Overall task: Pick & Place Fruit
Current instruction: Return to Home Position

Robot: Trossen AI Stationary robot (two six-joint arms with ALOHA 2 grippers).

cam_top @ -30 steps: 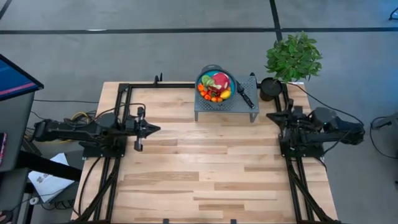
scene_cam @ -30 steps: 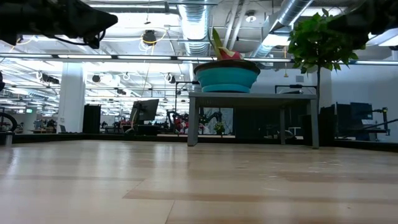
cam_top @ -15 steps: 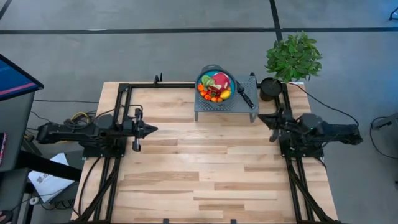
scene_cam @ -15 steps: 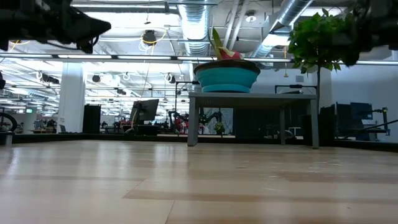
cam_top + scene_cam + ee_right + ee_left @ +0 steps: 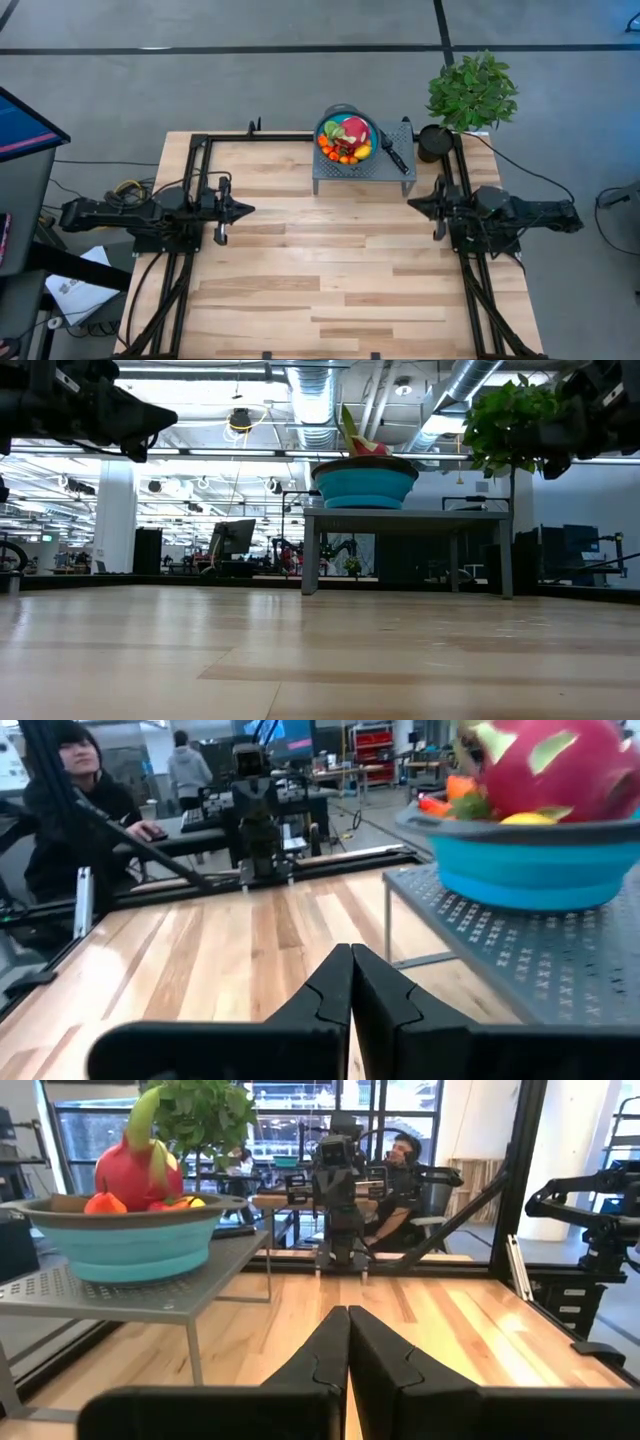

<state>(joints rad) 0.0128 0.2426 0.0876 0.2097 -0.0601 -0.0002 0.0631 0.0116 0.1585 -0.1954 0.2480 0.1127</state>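
- L pincer [image 5: 248,208]: left side of desk [image 5: 330,290], pointing inward. Fingers pressed together, nothing held.
- Stand [image 5: 362,176]: grey, perforated, far centre of desk.
- Bowl [image 5: 130,1245]: teal, on stand.
- Fruit [image 5: 343,152]: all in bowl, small pcs beside and under dragon fruit [image 5: 353,128]. None seen on desk.
- Knife [image 5: 392,152]: on stand, just right of bowl.
- Plant [image 5: 472,90]: far right corner.
- R pincer [image 5: 412,203]: right side, near stand's right end. Closed, empty.
- Step (judged): arms to rest pose. Draw R arm back w/o brushing stand or plant. Keep both pincers closed, level, above desk.
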